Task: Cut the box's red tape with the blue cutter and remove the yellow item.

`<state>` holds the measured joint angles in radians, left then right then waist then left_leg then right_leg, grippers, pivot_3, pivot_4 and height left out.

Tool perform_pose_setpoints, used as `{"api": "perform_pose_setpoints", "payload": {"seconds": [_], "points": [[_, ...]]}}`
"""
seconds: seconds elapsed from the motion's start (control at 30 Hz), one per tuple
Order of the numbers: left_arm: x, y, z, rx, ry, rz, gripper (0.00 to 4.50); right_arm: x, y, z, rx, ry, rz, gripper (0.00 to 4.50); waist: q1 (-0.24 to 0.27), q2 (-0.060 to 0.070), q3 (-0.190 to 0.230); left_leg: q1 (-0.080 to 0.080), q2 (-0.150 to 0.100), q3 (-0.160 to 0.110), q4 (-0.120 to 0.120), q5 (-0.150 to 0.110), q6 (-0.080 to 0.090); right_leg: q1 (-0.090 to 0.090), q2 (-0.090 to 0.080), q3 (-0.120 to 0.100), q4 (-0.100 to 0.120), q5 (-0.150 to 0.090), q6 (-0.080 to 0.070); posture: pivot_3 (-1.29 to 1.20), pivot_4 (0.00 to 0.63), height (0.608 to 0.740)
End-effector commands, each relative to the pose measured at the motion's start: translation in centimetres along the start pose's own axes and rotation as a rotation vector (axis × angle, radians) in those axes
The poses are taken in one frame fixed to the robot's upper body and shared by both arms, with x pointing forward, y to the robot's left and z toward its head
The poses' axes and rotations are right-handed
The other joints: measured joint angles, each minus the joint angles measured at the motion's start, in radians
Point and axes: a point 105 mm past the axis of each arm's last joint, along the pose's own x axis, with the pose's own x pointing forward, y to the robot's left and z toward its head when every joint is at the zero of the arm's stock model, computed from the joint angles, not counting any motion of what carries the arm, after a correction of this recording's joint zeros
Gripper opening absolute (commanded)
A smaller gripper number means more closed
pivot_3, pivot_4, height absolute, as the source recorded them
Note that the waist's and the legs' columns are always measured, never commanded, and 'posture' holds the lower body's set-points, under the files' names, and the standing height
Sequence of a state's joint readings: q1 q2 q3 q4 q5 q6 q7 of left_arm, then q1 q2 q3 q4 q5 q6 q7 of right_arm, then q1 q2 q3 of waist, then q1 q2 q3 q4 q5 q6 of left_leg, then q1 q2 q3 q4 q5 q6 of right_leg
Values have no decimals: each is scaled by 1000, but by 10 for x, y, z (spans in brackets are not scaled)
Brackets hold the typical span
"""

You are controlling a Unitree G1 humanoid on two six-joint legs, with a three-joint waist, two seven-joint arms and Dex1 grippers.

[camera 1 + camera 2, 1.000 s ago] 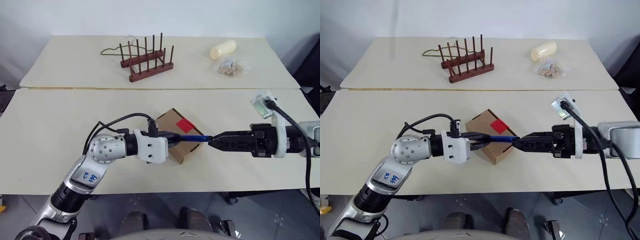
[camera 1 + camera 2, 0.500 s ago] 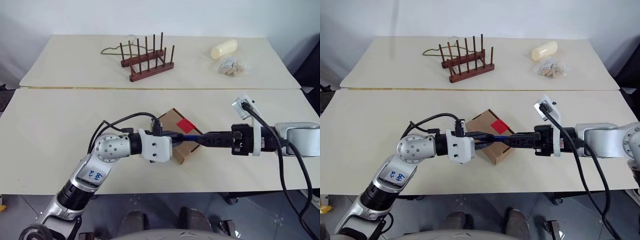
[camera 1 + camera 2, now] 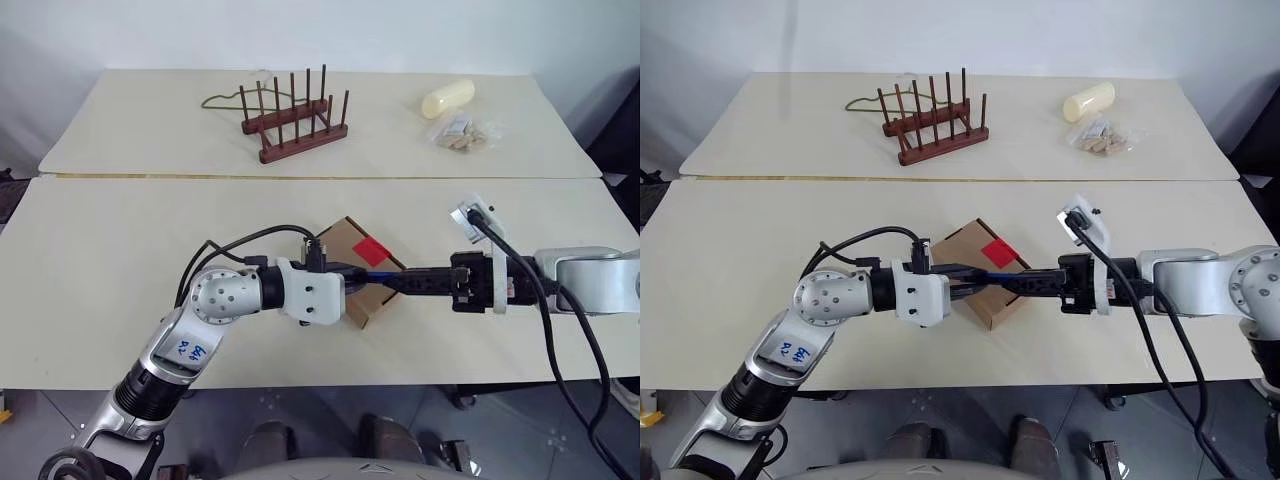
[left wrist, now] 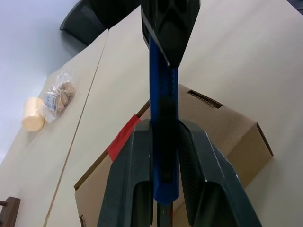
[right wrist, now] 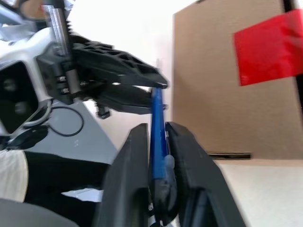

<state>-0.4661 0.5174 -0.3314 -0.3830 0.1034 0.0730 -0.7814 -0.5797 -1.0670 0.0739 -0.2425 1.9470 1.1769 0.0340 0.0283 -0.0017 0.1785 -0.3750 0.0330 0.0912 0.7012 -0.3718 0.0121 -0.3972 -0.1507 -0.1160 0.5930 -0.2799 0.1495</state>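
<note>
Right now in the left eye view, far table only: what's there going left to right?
Thin clothes hanger → wooden peg rack → pale cream cylinder, with a clear bag of small tan pieces just nearer than the cylinder.

The blue cutter (image 3: pixel 372 279) is mostly covered where the left gripper (image 3: pixel 352 279) and right gripper (image 3: pixel 396 283) pinch its two ends. Its tip is hidden. Under both grippers, part of the box (image 3: pixel 352 248) is hidden too.
</note>
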Motion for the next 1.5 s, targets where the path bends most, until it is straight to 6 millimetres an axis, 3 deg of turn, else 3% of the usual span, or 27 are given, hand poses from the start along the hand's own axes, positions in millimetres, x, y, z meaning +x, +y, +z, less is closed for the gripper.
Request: {"api": "perform_pose_setpoints", "payload": {"seconds": [0.03, 0.93, 1.13, 1.27, 1.4, 1.5], "points": [[-1, 5, 14, 48, -34, 15, 417, 1, 10, 8, -22, -29, 40, 150, 0, 0, 0, 0, 0, 0, 0, 0, 0, 0, 0, 0, 0, 0, 0, 0, 150, 740], [-7, 3, 13, 23, -44, -4, 417, -7, 17, 18, 9, -92, 169, 150, 0, 0, 0, 0, 0, 0, 0, 0, 0, 0, 0, 0, 0, 0, 0, 0, 150, 740], [-34, 32, 27, -118, -161, 143, 2288, -27, 25, 20, -22, -94, 212, 150, 0, 0, 0, 0, 0, -1, 0, 0, 0, 0, 0, 0, 0, 0, 0, 0, 150, 740], [-75, 47, 18, -243, -154, 175, 3520, -47, 27, 23, -71, -126, 212, 150, -1, 0, 0, 0, 1, -1, 0, 0, 0, 0, 0, 0, 0, 0, 0, 0, 150, 740], [-112, 63, -6, -381, -88, 273, 3520, -69, 21, 29, -97, -198, 153, 150, -2, 0, 0, 0, 0, 0, 0, 0, 0, 0, 0, 0, 0, 0, 0, 0, 150, 740], [-132, 53, -31, -471, -35, 268, 3520, -90, 4, 29, -106, -266, 36, 150, 2, 0, 0, 0, 0, 0, 0, 0, 0, 0, 0, 0, 0, 0, 0, 0, 150, 740]]}}
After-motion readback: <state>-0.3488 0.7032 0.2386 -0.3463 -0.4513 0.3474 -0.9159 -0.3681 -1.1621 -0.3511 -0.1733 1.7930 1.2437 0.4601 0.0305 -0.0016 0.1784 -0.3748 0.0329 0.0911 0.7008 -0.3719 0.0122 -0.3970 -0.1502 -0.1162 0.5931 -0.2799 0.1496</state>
